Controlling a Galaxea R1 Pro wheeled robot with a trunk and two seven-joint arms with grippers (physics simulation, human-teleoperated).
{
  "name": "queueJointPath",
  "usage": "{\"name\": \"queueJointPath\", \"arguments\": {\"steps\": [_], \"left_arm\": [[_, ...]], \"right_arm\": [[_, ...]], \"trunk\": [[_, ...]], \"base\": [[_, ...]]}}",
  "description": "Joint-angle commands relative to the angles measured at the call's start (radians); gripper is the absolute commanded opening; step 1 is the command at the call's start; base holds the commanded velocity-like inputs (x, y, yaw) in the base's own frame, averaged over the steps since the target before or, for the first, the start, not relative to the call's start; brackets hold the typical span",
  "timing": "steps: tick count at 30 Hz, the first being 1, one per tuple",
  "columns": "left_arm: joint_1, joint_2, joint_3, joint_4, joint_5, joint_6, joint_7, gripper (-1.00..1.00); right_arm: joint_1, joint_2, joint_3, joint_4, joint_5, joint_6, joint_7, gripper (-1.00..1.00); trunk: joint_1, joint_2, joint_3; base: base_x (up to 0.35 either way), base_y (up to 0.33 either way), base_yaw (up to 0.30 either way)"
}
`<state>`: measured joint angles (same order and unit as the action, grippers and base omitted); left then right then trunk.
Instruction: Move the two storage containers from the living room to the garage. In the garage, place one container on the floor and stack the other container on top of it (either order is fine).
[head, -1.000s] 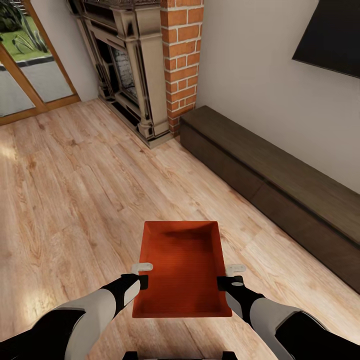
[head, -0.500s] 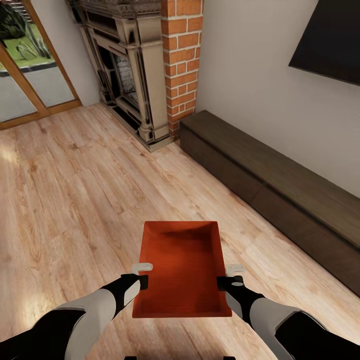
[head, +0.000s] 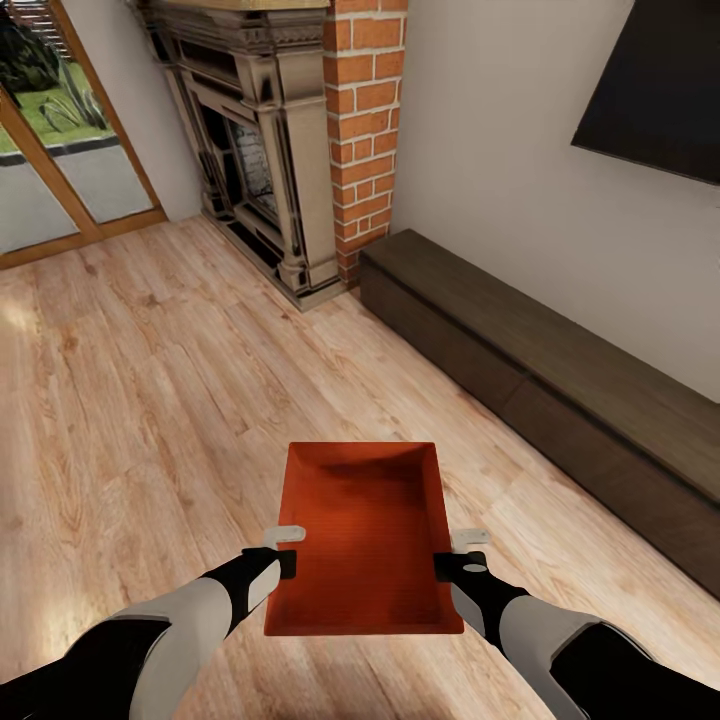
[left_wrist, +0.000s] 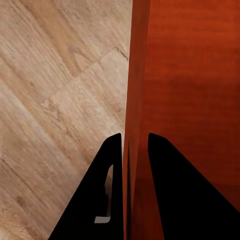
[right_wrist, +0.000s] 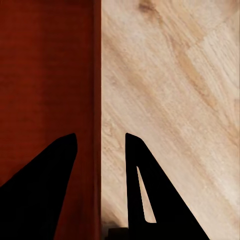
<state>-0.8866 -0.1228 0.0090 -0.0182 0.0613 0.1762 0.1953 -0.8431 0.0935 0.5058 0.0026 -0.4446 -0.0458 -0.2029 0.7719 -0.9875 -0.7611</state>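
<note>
My left gripper (head: 288, 549) is clamped on the left long wall of the storage container (head: 365, 535). In the left wrist view the two black fingers (left_wrist: 170, 195) sit one on each side of that thin orange-red wall, drawn in close with the wall pinched between them. My right gripper (head: 462, 551) straddles the opposite long wall. In the right wrist view one finger (right_wrist: 47, 185) is inside the bin and the other outside. They stand wider apart than the left pair, and I cannot tell from that picture whether both press against the wall. The head view shows the gripper seated on the rim at the same station as the left one.

Both grippers hold near the middle of the bin's long walls. The container is carried level between the two arms, above the wood-plank floor (head: 150, 400), open side up, ribbed interior visible, with nothing inside. Its long axis points away from me.

Beyond it, I see the living room. A long dark low cabinet (head: 560, 390) runs along the white wall to my right. A dark wall panel (head: 655, 85) hangs above it. A red-brick column (head: 362, 130) stands at the cabinet's far end, with the fireplace (head: 250, 150) just beside it. Wood-framed glass doors (head: 55, 150) stand at far left.
</note>
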Motion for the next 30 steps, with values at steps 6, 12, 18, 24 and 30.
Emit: {"name": "queueJointPath", "arguments": {"steps": [6, 12, 18, 24, 30], "left_arm": [[0.000, 0.000, -0.015, -0.002, -0.001, 0.005, 0.006, -1.00], [0.001, 0.000, -0.015, -0.002, -0.001, 0.005, 0.006, -1.00], [0.000, 0.000, -0.015, -0.002, -0.001, 0.005, 0.006, -1.00], [0.000, 0.001, -0.016, -0.002, -0.001, 0.005, 0.006, -1.00], [0.000, 0.004, -0.015, -0.002, -0.001, 0.005, 0.006, -1.00]], "right_arm": [[-0.001, 0.000, 0.007, 0.001, -0.012, -0.005, -0.006, -1.00], [-0.001, 0.000, 0.007, 0.001, -0.012, -0.005, -0.006, -1.00], [-0.001, 0.000, 0.007, 0.001, -0.012, -0.005, -0.006, -1.00], [-0.001, 0.000, 0.007, 0.002, -0.012, -0.005, -0.006, -1.00], [-0.001, 0.000, 0.006, 0.001, -0.012, -0.005, -0.006, -1.00]], "trunk": [[0.000, 0.000, 0.009], [0.000, 0.000, 0.018], [0.000, 0.000, 0.027], [0.000, 0.000, 0.037], [0.000, 0.000, 0.044]], "base": [[0.000, 0.000, 0.000], [0.000, 0.000, 0.000], [0.000, 0.000, 0.000], [0.000, 0.000, 0.000], [0.000, 0.000, 0.000]]}}
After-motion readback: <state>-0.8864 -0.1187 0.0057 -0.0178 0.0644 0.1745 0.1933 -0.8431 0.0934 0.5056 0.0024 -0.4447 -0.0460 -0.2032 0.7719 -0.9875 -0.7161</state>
